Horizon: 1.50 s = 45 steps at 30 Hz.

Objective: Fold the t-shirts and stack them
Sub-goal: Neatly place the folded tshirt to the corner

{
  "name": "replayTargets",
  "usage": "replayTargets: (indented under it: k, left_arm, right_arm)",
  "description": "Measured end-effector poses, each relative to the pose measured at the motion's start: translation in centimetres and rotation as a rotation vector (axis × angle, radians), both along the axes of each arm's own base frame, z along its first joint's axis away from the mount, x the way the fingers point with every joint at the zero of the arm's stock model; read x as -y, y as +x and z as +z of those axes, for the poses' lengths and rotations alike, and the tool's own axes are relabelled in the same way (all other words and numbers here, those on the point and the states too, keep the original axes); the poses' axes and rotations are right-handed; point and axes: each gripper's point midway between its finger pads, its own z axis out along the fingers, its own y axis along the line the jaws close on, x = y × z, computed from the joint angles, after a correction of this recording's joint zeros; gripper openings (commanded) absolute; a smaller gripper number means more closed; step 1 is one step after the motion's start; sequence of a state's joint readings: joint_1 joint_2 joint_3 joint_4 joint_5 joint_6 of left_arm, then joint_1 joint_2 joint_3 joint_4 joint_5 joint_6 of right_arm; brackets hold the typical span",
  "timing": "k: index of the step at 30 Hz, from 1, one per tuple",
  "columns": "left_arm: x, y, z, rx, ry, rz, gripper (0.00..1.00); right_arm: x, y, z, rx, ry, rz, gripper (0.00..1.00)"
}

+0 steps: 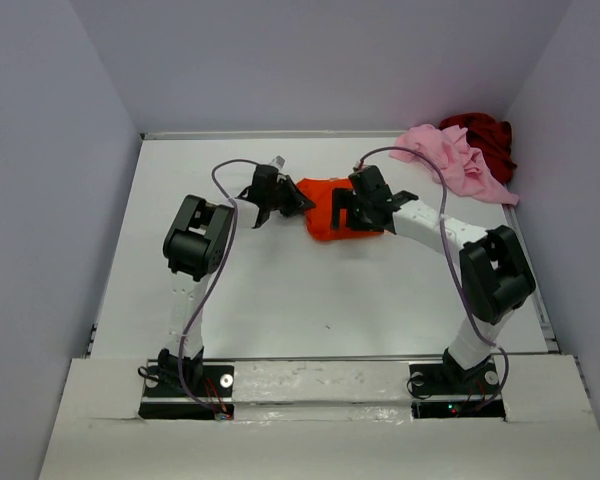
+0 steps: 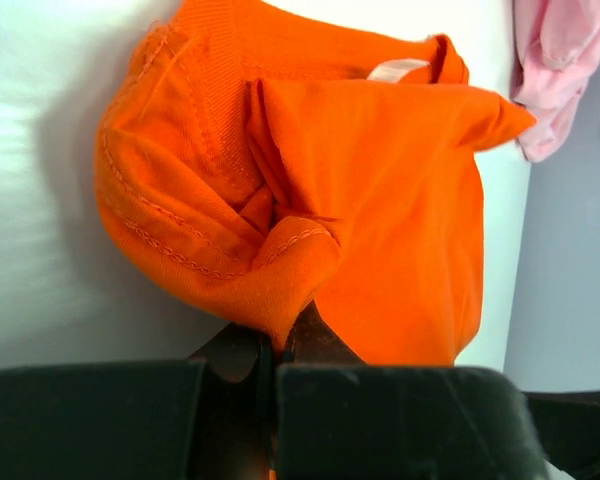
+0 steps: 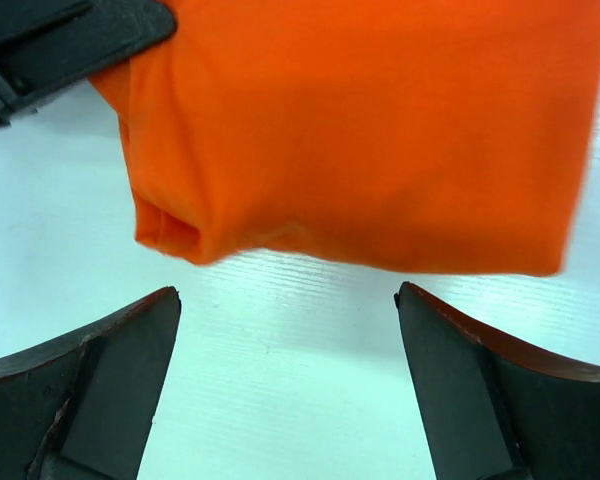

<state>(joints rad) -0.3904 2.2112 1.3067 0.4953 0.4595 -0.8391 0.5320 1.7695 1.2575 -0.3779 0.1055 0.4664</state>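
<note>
3 t-shirts sit on the white desk (image 1: 280, 300), 2 of them crumpled. The orange t-shirt (image 1: 325, 215) is folded into a compact rectangle toward the middle of the desk.

The left hand (image 2: 285, 335) is at the orange t-shirt's left edge, pressed together on a stitched hem fold of the cloth. From its own wrist camera the fold runs right down into the closed jaws. The rest of the shirt lies beyond, with a white neck label (image 2: 398, 70) showing at the collar on the far side.

The right hand (image 3: 290, 390) is at the orange t-shirt's right side, partly over it when seen from above, and it is spread wide. Its 2 dark fingers (image 3: 110, 380) stand well apart with bare desk between them. The orange cloth lies just past the fingertips, touching neither as far as I can see. In that same view the left hand shows at the shirt's upper left corner, gripping it.

The light pink t-shirt (image 1: 450, 160) lies in a heap well to the right of the orange t-shirt and further back, near the desk's back right corner. The dark red t-shirt (image 1: 485, 135) is bunched just behind the pink one, touching it, farther still from the orange t-shirt.
</note>
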Motion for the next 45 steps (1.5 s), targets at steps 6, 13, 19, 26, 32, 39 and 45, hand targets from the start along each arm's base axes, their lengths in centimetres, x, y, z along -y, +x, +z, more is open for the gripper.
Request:
replayTargets:
  k: [6, 13, 19, 26, 32, 39, 45]
  left_arm:
    - [-4.6, 3.6, 1.2, 0.005, 0.114, 0.041, 0.0]
    - [-12.0, 9.3, 4.2, 0.063, 0.241, 0.139, 0.0]
    - [-16.8, 13.1, 4.3, 0.093, 0.336, 0.178, 0.0]
    - [-21.0, 15.0, 0.5, 0.047, 0.44, 0.179, 0.0]
    - [-24.6, 16.5, 1.7, 0.082, 0.504, 0.208, 0.0]
    - [-32.2, 17.1, 2.1, 0.069, 0.607, 0.333, 0.0]
    - [-38.5, 17.4, 2.9, 0.059, 0.648, 0.443, 0.0]
  right_arm:
    - [0.2, -0.4, 1.7, 0.037, 0.023, 0.0, 0.93]
    - [0.3, -2.2, 0.8, 0.016, 0.055, 0.025, 0.93]
    - [-0.1, -4.8, -1.3, -0.042, 0.104, 0.065, 0.92]
    - [-1.7, -7.2, -2.8, -0.079, 0.136, 0.139, 0.91]
    - [-3.1, -8.2, -2.5, -0.076, 0.17, 0.189, 0.91]
    - [-4.4, -9.1, -2.3, -0.076, 0.192, 0.235, 0.9]
    - [-4.8, -9.7, -2.4, -0.079, 0.203, 0.256, 0.9]
